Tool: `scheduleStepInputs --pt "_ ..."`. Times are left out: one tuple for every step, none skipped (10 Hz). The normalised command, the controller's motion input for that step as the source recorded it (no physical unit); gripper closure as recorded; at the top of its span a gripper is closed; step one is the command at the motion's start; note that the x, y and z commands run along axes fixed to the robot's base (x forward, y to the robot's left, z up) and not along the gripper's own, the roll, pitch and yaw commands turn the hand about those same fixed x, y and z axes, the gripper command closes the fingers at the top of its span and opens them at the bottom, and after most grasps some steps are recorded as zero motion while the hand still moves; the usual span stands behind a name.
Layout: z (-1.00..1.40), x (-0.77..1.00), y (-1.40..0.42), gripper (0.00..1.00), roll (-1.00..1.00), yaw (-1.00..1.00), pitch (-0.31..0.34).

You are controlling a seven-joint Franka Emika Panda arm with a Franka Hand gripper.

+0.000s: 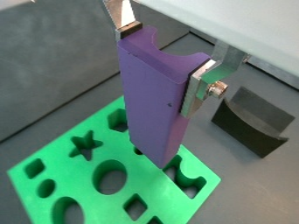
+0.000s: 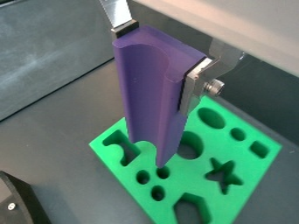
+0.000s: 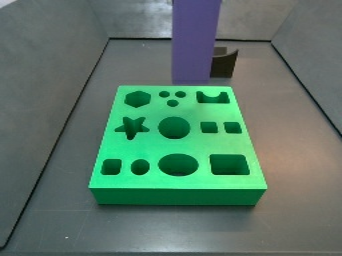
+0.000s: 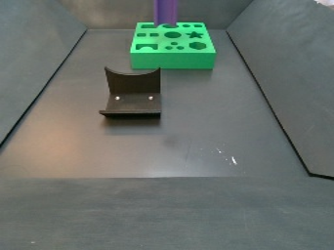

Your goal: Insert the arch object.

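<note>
In a wrist view the claw (image 1: 163,59) is clamped on the upper part of the arch object, a tall, slim, matte purple block (image 1: 156,92), one flat silver finger (image 1: 118,16) against its far face and another with a bolt head (image 1: 205,83) against its near face. The block hangs upright over the bright green plastic board with shaped cut-outs (image 1: 47,175), its lower end over the board's edge region near an arch-shaped opening (image 1: 191,178), but whether it has entered is hidden by the block itself. A dark L-shaped fixture (image 1: 253,121) stands on the dark grey worktop (image 1: 47,61) just beyond the board. In a wrist view from the opposite side, the claw (image 2: 160,54) again squeezes the purple block (image 2: 152,96), whose tip sits low over the green board (image 2: 251,162) beside small round holes; contact cannot be told. In a side view, the purple block (image 3: 198,40) rises at about 12 o'clock of the green board (image 3: 174,190), its foot near the arch cut-out (image 3: 210,97) at the board's back edge; the claw is out of frame. In a side view taken from farther off, the block (image 4: 167,11) stands above the board (image 4: 174,57) at 12 o'clock, the fixture (image 4: 131,94) well apart towards 6 o'clock. I judge the pick-up and carry done, with the final alignment and seating in the arch slot left.
</note>
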Motion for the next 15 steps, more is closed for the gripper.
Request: scheduleStepInputs --pt "-0.47 0.91 0.08 1.0 0.17 0.0 0.081" --pt "-0.42 0.84 0.07 1.0 0.17 0.0 0.1" --pt "-0.37 0.81 0.08 1.0 0.16 0.0 0.124" --pt "-0.35 0.88 0.05 1.0 0.14 0.0 0.161" --pt "-0.33 0.84 0.01 1.0 0.1 -0.07 0.153" --pt "-0.3 0.77 0.0 1.0 0.04 -0.26 0.07" --pt "-0.25 0.67 0.0 1.0 0.0 -0.27 0.0" --pt "-0.25 0.53 0.0 1.0 0.0 -0.2 0.0" --pt "-0.29 0.35 0.03 1.0 0.0 -0.05 -0.004" --pt "-0.37 0.25 0.04 1.0 0.0 -0.03 -0.034" --pt "-0.42 0.22 0.03 1.0 0.03 -0.03 -0.061" --pt "-0.51 0.05 0.02 1.0 0.06 0.0 -0.106" --pt "-0.59 -0.06 0.04 1.0 0.06 0.0 -0.136" --pt "-0.52 -0.21 0.04 1.0 0.02 0.0 -0.14" --pt "-0.4 -0.43 0.09 1.0 0.0 0.0 -0.136"
